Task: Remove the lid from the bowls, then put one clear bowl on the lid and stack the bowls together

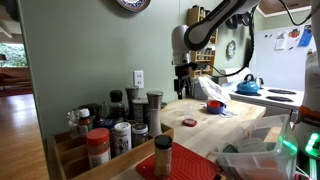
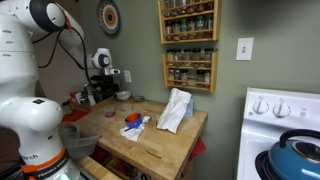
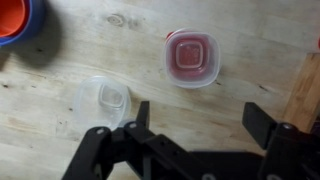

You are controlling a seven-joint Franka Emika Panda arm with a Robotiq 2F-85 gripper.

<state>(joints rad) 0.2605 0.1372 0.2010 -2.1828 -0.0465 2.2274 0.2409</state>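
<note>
In the wrist view a clear square bowl point(image 3: 105, 97) stands empty on the wooden table point(image 3: 240, 60). To its right stands a second clear bowl with a red lid point(image 3: 190, 57); I cannot tell whether the lid is on it or under it. My gripper point(image 3: 200, 120) hangs above the bare wood between and below them, open and empty. In both exterior views the gripper point(image 1: 183, 78) point(image 2: 100, 88) hovers over the table's far end. The red-lidded bowl also shows as a small red spot in an exterior view point(image 1: 190, 122).
A blue and orange bowl point(image 3: 15, 15) sits at the wrist view's top left, also seen in both exterior views point(image 2: 132, 121) point(image 1: 215, 105). A white cloth point(image 2: 175, 110) lies on the table. Spice jars point(image 1: 120, 130) crowd one end. A blue kettle point(image 2: 295, 155) stands on the stove.
</note>
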